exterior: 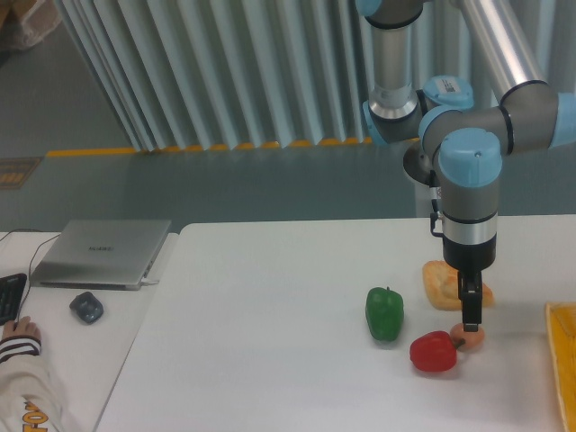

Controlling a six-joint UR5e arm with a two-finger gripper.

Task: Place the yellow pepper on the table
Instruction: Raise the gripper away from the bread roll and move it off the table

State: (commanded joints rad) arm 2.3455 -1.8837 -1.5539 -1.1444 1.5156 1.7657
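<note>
from this fixed view, yellow pepper: not visible, place cannot be told
surface (270,306): white, carrying the rest
gripper (471,326): pointing down, tip well above the table, in view over small orange item (472,340); jaws' gap cannot be told
red pepper (433,352): touching the orange item
green pepper (384,313): just left
yellow tray (565,360): right edge

Green pepper (384,313), red pepper (433,352), bread roll (445,284), closed laptop (101,253), computer mouse (86,307), yellow tray (564,360)

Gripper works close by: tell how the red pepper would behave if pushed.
The red pepper, rounded and lobed on the table, would probably rock or roll unevenly. Its glossy skin may slip in a grasp.
</note>
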